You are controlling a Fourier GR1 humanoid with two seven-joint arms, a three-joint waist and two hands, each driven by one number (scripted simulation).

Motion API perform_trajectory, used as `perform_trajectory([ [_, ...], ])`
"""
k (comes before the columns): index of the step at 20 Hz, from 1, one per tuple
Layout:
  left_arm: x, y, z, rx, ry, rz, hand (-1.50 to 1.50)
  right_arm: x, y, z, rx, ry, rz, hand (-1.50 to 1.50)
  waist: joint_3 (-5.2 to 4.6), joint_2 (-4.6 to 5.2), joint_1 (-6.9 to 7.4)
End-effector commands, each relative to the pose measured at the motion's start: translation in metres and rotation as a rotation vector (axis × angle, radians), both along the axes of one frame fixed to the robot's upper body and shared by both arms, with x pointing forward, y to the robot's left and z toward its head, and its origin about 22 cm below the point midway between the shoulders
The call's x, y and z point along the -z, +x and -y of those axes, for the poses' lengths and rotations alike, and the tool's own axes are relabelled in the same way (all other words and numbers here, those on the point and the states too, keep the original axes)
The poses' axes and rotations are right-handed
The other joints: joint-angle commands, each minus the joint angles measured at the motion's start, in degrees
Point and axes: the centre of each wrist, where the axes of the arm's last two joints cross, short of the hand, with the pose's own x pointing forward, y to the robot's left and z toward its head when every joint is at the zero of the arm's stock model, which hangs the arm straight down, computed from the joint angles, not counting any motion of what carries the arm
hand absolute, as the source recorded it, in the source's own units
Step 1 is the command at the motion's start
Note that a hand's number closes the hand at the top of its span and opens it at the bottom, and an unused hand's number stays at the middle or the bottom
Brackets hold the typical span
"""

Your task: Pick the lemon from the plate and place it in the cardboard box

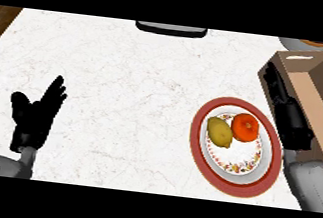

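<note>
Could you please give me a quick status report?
Left hand open, resting. Right hand open beside cardboard box. Lemon on plate, beside orange fruit.

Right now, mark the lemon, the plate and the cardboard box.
lemon (220, 132), head view, middle of its yellow skin.
plate (201, 151), head view, red rim at its left.
cardboard box (321, 99), head view, its tan inner floor.

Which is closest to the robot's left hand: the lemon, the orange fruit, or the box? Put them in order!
From the left hand, in the head view:
1. Lemon, left on the plate.
2. Orange fruit, right on the plate.
3. Box, far right.
</note>
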Motion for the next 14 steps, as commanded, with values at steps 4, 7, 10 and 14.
perform_trajectory([
  [4,-0.057,0.023,0.007,0.275,0.161,0.282,0.0,-0.096,0.018,0.02,-0.177,0.047,0.207,-1.5,1.05,-0.45,-1.35],
  [7,-0.068,0.023,0.017,0.42,0.219,0.374,0.0,-0.127,0.017,0.072,-0.14,-0.369,0.162,-1.5,0.78,-0.41,-2.45],
  [10,-0.077,0.032,0.007,0.478,0.214,0.409,0.0,-0.117,0.01,0.106,-0.177,-0.203,0.187,-1.5,1.08,0.32,-0.98],
  [14,-0.075,0.037,-0.001,0.476,0.231,0.426,0.0,-0.092,0.005,0.106,-0.347,-0.361,0.275,-1.5,1.12,0.46,-0.54],
])
